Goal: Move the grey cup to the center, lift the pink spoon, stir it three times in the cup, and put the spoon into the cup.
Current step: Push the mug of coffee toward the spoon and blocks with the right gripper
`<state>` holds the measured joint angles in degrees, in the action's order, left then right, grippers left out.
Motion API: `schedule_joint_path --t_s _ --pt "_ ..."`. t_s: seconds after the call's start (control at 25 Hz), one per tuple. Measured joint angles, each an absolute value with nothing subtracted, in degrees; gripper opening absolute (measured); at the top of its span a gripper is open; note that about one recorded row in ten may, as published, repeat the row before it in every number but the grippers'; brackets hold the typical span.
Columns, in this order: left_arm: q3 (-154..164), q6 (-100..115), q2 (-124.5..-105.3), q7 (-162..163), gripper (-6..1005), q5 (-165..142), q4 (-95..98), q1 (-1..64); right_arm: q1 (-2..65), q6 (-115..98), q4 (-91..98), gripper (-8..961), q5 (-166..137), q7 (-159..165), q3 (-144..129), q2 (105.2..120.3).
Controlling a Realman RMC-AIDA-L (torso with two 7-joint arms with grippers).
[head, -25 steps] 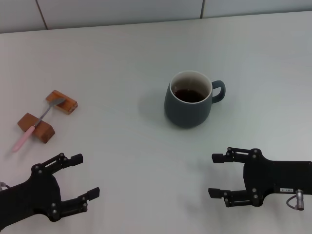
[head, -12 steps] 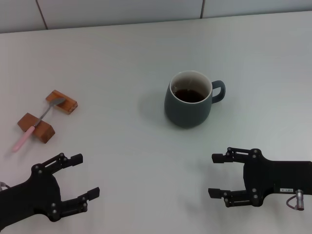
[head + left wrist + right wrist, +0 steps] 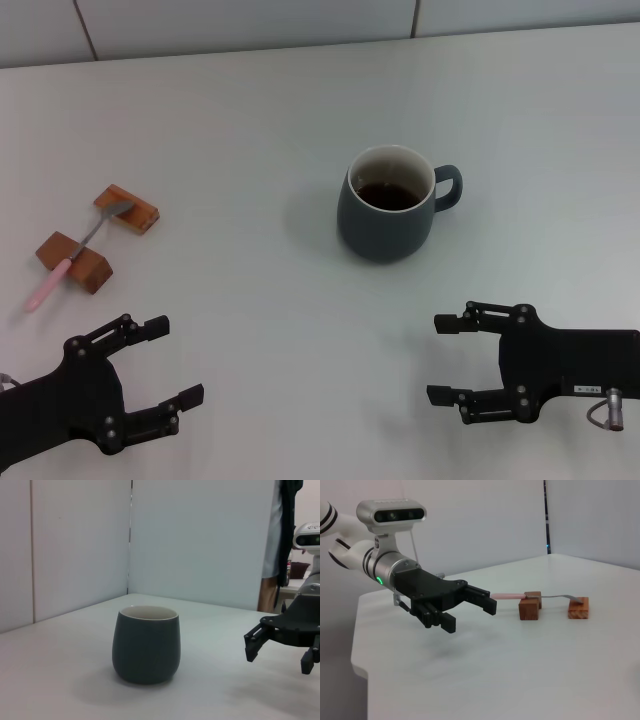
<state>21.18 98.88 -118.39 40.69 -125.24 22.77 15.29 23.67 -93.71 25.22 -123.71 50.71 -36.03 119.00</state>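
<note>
Head view shows us the grey cup standing upright on the white table, a little right of the middle, its loop handle turned toward the robot's right and dark liquid inside. Our right gripper hovers at the near edge of the table, well apart from the cup and nearer to us, with its fingers spread wide and nothing between them. Our left gripper hovers at the near left corner, fingers likewise apart and holding nothing.

The pink spoon lies far to the left, bridging two brown wooden blocks: its metal bowl rests on the farther block and its pink handle crosses the nearer one, the tip sticking out past it. It sits beyond the left gripper, near but not touching it (the gripper's fingertips point roughly toward the table's middle, not at the spoon).

In the left wrist view we see the cup side-on with the right gripper off beside it, clear of its wall. In the right wrist view the left gripper shows open in front of the spoon on its blocks.

Against the frames from a second and half a second ago, we find no change: cup, spoon and both grippers sit where they were.
</note>
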Motion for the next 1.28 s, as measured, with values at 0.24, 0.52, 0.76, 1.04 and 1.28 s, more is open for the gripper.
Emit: schedule_joint_path --t_s 0.24,0.52,0.76,1.04,1.28 --pt "21.18 98.88 -118.39 40.69 835 -125.23 22.77 15.36 24.11 -93.63 25.22 814 -122.44 52.01 -35.74 119.07" --pt "21.18 98.88 -118.39 40.69 832 -125.15 22.77 15.38 24.71 -93.66 25.22 671 -120.74 53.19 -35.58 118.86" --pt "21.18 99.23 -118.39 40.69 829 -125.15 22.78 15.38 24.37 -93.2 25.29 399 -117.83 52.67 -35.3 119.0" --pt "21.18 99.41 -118.31 40.69 826 -125.15 22.85 15.33 22.09 -87.97 25.31 134 -106.87 49.11 -35.06 119.18" --pt "21.18 99.55 -118.3 40.69 823 -125.14 22.85 15.29 21.34 -81.39 24.41 57 -97.18 46.86 -35.06 119.38"
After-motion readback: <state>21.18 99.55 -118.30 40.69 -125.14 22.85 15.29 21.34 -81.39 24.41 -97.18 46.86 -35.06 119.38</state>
